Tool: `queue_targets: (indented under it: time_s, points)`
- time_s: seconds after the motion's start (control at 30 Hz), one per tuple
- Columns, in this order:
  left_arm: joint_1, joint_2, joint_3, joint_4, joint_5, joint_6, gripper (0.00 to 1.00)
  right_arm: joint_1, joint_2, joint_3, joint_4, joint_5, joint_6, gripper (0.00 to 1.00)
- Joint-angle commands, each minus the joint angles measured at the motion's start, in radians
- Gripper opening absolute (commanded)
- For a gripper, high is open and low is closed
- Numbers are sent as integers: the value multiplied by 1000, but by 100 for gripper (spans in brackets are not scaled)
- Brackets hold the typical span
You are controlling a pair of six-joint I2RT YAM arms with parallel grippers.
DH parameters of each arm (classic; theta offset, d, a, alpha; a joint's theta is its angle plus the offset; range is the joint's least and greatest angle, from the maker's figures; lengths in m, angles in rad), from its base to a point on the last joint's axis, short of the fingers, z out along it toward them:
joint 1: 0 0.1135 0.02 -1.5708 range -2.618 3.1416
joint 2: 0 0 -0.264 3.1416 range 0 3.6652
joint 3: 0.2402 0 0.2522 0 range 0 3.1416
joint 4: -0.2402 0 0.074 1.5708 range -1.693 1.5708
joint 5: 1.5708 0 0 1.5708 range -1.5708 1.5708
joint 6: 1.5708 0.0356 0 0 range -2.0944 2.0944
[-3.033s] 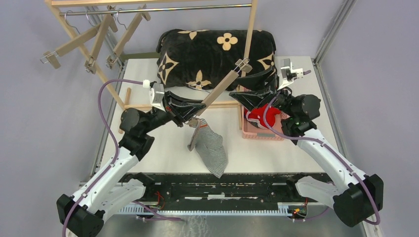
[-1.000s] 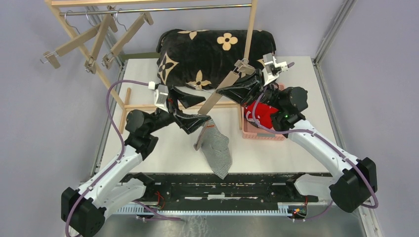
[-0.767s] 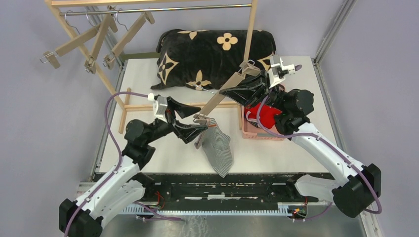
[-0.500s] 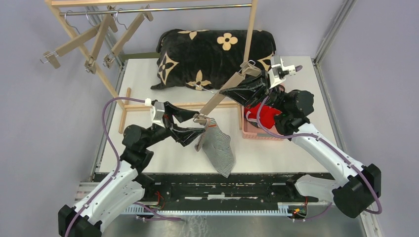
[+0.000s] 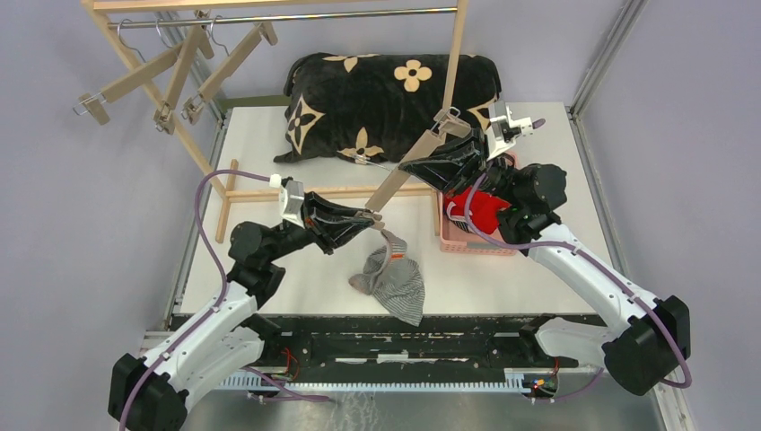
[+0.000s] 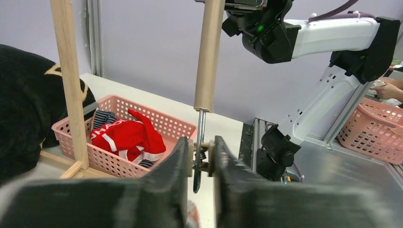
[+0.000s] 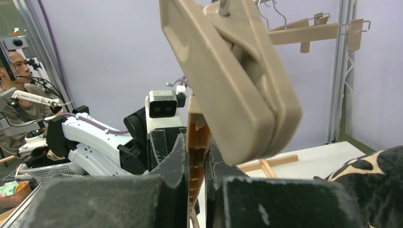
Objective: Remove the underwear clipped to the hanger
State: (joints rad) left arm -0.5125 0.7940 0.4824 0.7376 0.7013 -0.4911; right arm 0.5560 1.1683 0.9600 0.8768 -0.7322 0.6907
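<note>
At the table's (image 5: 260,153) far edge, a black floral cushion (image 5: 386,99). Just right of the wooden rack's (image 5: 458,54) base, a pink basket (image 5: 476,249). On the rail (image 5: 296,17), far left, three spare hangers (image 5: 135,79). Off the table, another pink basket (image 6: 375,137).

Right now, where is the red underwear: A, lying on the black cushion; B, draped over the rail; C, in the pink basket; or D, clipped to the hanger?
C: the left wrist view shows the red underwear lying bunched inside the pink basket.
</note>
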Motion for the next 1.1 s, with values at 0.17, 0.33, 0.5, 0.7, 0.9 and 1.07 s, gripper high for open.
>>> queue_targets:
  time_s: [0.17,0.33,0.5,0.7,0.9,1.07]
  points:
    - [-1,12,74,18,-38,-8,98,11,-5,12,2,26,-65,1]
    - [-2,16,111,8,-33,-5,99,10,5,0,13,12,-54,1]
    - [-2,21,112,1,-33,2,99,11,8,-9,33,1,-37,1]
    - [-2,52,118,38,-24,-21,66,11,17,-13,69,-3,-10,1]
    - [-2,94,133,69,-19,-41,48,14,24,-18,94,-16,11,1]
    - [-3,109,140,86,-20,-54,48,18,19,-25,88,-22,3,1]
